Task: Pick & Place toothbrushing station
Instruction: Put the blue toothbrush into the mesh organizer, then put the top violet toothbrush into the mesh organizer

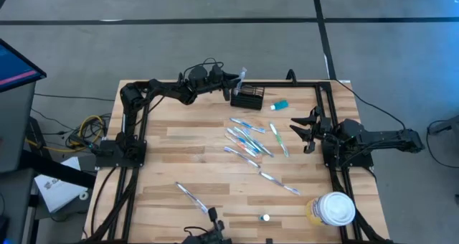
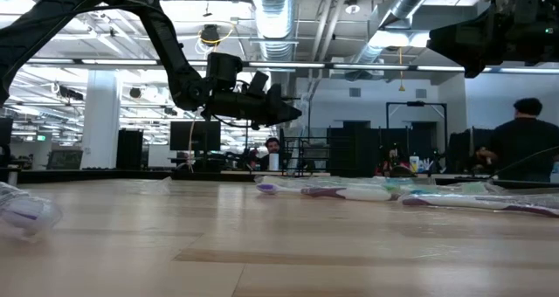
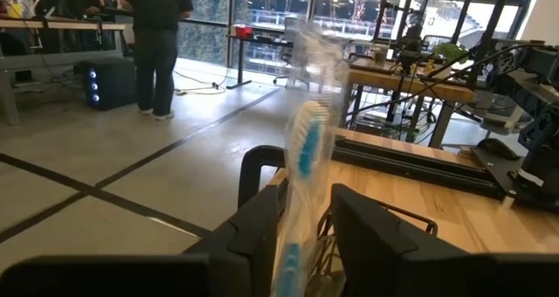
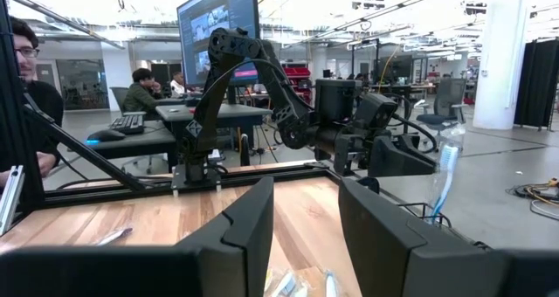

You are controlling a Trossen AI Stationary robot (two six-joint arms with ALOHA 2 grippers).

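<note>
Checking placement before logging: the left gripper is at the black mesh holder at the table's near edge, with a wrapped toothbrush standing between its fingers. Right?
Not the near edge: the high view shows the black mesh holder at the far edge, left gripper there with the wrapped toothbrush upright between its fingers.

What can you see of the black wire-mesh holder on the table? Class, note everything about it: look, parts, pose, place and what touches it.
The black wire-mesh holder is a small rectangular box of thin dark wire, open on top, standing upright on the wooden table near its far edge. A wrapped toothbrush with a blue and white head stands in it, sticking up above the rim. The left gripper is right at that toothbrush, fingers on either side. A small blue tube lies apart beside the holder. The right wrist view shows the holder's wire rim with the toothbrush standing up above it.
</note>
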